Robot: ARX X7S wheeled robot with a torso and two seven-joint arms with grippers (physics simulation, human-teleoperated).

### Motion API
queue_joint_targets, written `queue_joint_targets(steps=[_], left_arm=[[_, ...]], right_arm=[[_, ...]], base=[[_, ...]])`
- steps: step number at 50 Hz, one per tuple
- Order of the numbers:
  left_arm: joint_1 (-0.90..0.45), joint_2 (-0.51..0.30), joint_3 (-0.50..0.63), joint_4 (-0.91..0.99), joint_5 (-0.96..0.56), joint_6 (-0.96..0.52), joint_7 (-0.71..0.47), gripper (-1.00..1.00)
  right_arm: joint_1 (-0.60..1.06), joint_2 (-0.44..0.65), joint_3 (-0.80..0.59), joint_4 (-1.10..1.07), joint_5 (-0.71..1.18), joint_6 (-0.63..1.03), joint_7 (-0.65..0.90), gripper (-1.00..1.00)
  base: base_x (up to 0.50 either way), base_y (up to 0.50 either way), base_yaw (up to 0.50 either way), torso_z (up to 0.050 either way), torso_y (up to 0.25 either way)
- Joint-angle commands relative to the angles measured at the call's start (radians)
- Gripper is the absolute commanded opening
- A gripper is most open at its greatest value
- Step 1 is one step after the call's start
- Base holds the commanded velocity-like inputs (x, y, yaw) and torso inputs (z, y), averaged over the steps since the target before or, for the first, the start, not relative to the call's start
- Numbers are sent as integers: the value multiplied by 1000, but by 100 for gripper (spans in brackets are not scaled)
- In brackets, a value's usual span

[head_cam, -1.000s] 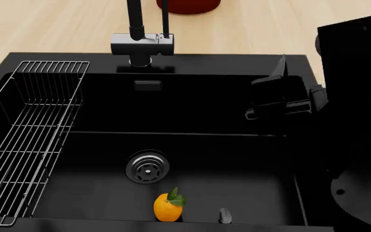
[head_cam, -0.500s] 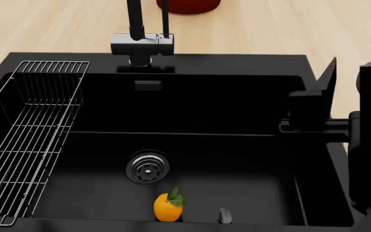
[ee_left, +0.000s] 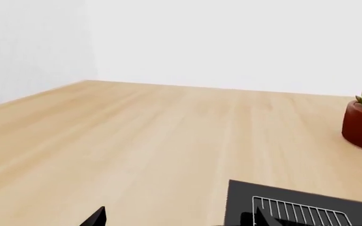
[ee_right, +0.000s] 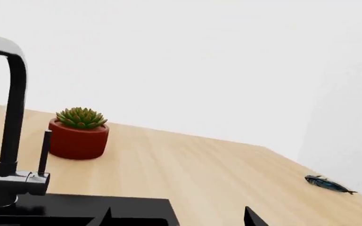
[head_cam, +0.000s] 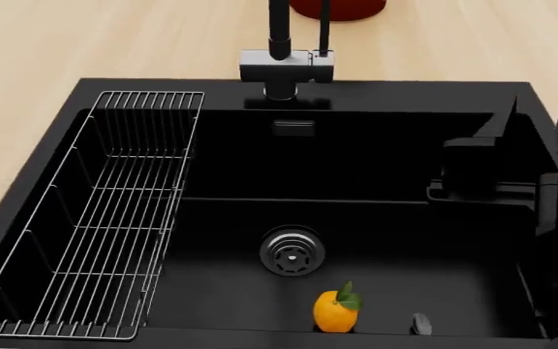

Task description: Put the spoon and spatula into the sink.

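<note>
The black sink (head_cam: 124,91) fills the head view, with a round metal drain (head_cam: 292,251) in its floor. A small grey oval, the spoon's bowl (head_cam: 421,323), lies on the sink floor at the near edge, right of an orange fruit (head_cam: 336,311). The spatula is out of view. My right gripper (head_cam: 495,142) hovers over the sink's right side near the rim; the right wrist view shows that right gripper (ee_right: 178,220) open and empty. My left gripper (ee_left: 179,221) is open and empty too, above the wooden counter left of the sink.
A wire rack (head_cam: 114,233) fills the sink's left side. The black faucet (head_cam: 284,58) stands at the back rim, with a red plant pot (ee_right: 78,134) behind it. A small dark fish-like object (ee_right: 329,184) lies on the counter far to the right.
My right gripper moved right, from over the sink's right part toward its right rim, and then back left. The head view also shifted, so the sink now sits further right in the picture.
</note>
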Motion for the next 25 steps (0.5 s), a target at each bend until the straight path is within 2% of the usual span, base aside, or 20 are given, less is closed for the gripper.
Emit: queue_joint_targets(steps=[1,14,18,25], left_arm=[[-3,1,10,-3,-1,2,-1,100],[-3,1,10,5,-6,-7,-6,100],[-3,1,9,3,-7,-6,-7,100],[-7,2,10,-2,-10,-4,-7,100]], right_arm=[[-18,1,13,-5,6,-17,4,100],[-30,1,21,-5,1,-41,-8,100],[-32,-1,17,-3,0,-43,-14,100],[-21,-7,7,-1,2,-48,-31,100]], base=[[-16,484,0,0,0],[0,15,0,0,0],[0,498,0,0,0],[0,45,0,0,0]])
